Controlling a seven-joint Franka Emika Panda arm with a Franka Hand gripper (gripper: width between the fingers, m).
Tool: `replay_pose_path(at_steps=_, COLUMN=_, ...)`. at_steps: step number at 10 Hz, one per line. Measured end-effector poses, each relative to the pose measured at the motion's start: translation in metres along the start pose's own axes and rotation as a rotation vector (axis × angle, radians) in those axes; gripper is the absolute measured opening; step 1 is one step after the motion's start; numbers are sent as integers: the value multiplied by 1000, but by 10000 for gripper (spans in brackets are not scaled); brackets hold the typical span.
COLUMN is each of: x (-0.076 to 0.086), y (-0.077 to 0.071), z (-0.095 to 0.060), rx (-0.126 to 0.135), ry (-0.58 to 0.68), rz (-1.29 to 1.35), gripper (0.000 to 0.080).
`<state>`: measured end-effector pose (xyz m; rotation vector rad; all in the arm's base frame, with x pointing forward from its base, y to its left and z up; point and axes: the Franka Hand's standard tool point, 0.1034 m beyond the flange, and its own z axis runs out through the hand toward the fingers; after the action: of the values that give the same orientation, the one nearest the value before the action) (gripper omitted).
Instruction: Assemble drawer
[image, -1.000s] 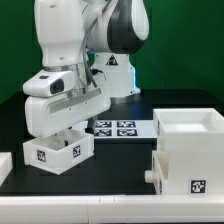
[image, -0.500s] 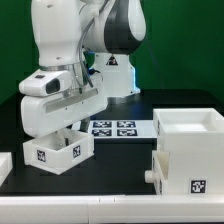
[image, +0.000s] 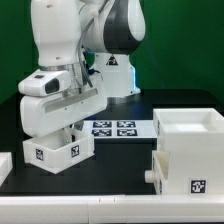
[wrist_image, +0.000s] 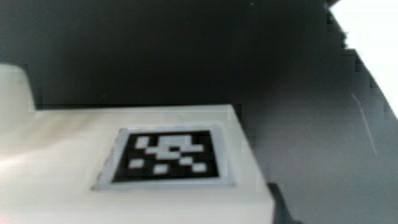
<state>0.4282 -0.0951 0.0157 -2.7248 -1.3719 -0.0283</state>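
Note:
The drawer, a shallow white open-topped tray with a black-and-white tag on its near face, stands on the dark table at the exterior view's left. My gripper hangs right over it, with its fingers reaching down at the tray's top rim. The fingertips are almost closed. The wrist view shows, very close, a white surface with a tag, and none of my fingers. The taller white casing, open-topped with a tag low on its front, stands at the exterior view's right.
The marker board lies flat on the table between drawer and casing. A small white block sits at the left edge. The arm's base stands behind. A knob sticks out of the casing's left side.
My hand has shifted slightly left over the drawer. The drawer and casing have hardly moved.

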Motion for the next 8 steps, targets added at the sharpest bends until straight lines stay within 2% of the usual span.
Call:
replay_pose_path(at_steps=1, x=11, y=6, z=-11, rx=27, ry=2, rz=-41, gripper=37)
replay_pose_path(at_steps=2, x=21, y=11, z=-20, rx=40, ry=4, rz=-83, gripper=37)
replay_pose_path(at_steps=3, x=32, y=14, z=-34, rx=17, ry=11, rz=-133, gripper=37)
replay_pose_path(at_steps=4, x=32, y=13, z=-40, rx=5, ry=15, rz=-132, gripper=37)
replay_pose_path(at_steps=5, x=29, y=12, z=-35, rx=14, ry=11, rz=-125, gripper=37)
replay_pose_path(at_steps=7, x=28, y=13, z=-35, rx=10, ry=11, rz=-135, gripper=38)
replay_pose_path(at_steps=8, x=27, y=23, z=-35, rx=-48, ry=14, rz=-228, gripper=38)
